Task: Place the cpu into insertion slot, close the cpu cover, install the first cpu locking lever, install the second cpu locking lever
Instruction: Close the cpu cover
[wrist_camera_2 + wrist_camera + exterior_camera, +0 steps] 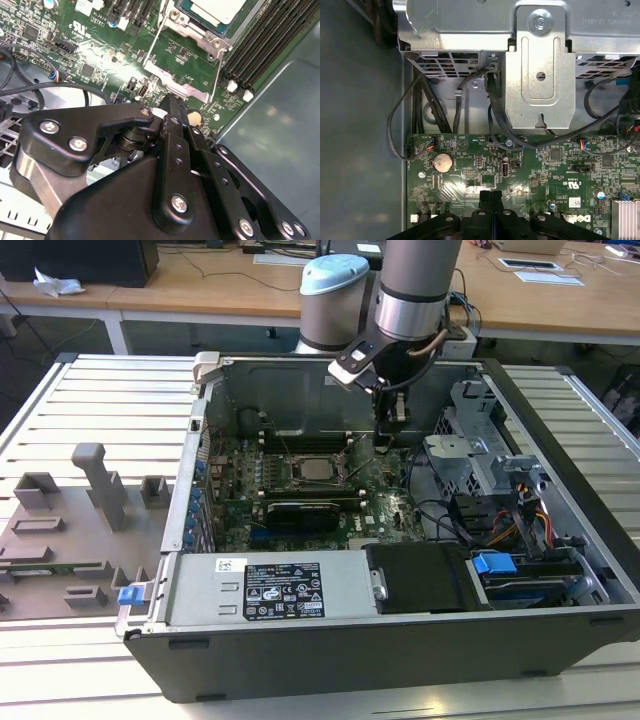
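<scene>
Slatted aluminium table [80,400] carries an open computer case [400,660] lying on its side, with grey moulded fixtures [95,485] on the table to the exterior view's left of it. Wooden desks stand behind. Inside the case, a labelled power supply [270,590] runs along the near wall and the green motherboard [235,490] covers the floor.

The cpu [319,468] sits in the insertion slot [296,480] near the middle of the motherboard, silvery top up. In the second wrist view the cpu cover [197,34] lies as a metal frame around the chip, beside the long black memory slots [260,50].

The gripper [385,440] hangs inside the case near its far wall, to the exterior view's right of the slot. Its fingers are pressed together with nothing between them, low over the board beside a coin cell battery [442,161]. Whether the tips touch the metal tab at the slot's corner, I cannot tell.
</scene>
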You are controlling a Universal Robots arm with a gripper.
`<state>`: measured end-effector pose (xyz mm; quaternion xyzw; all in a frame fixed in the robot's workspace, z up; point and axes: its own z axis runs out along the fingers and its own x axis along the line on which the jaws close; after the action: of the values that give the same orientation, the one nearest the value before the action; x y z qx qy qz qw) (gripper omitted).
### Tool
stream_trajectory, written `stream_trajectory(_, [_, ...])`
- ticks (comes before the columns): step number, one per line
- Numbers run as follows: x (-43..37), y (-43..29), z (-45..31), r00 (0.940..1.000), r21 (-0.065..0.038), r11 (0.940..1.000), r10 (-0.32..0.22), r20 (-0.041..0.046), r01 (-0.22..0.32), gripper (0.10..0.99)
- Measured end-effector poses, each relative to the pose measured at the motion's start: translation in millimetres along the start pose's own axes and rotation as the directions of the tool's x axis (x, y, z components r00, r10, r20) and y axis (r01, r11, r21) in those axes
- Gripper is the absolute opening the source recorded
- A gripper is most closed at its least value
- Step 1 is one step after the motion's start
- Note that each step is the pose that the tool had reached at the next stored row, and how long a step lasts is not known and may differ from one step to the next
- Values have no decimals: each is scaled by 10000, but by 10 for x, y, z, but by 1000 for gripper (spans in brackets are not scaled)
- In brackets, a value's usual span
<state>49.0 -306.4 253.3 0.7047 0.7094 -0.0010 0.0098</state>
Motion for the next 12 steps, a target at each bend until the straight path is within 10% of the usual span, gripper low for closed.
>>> stream_trajectory(12, [1,-150,25,10000,0,10000,1,0,-1,106])
